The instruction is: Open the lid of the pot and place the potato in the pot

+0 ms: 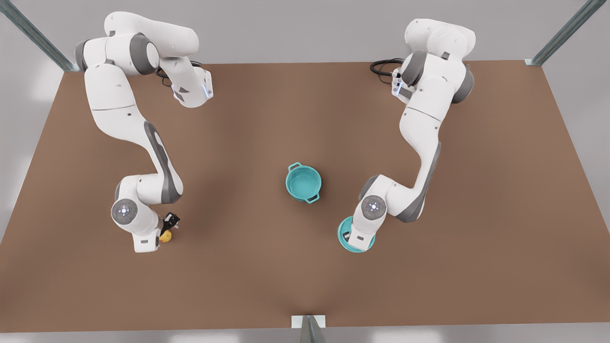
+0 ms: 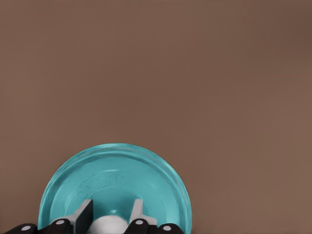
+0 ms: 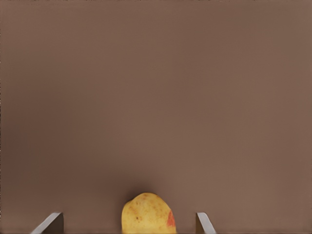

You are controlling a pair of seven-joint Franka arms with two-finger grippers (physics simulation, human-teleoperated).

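Observation:
The teal pot (image 1: 303, 183) stands uncovered in the middle of the table, its two loop handles showing. Toward the front view's right, the pot lid (image 1: 355, 237) lies low near the table under the arm's wrist. My left gripper (image 2: 111, 215) is shut on its white knob (image 2: 111, 225), with the lid (image 2: 117, 175) spreading out beneath the fingers. At the front view's left the yellow potato (image 1: 166, 235) sits on the table. My right gripper (image 3: 127, 218) is open around the potato (image 3: 146, 213), with a clear gap between the potato and each finger.
The brown table (image 1: 305, 276) stretches wide around both arms. Metal frame posts stand at the back corners, and a small bracket (image 1: 308, 322) sits at the middle of the front edge.

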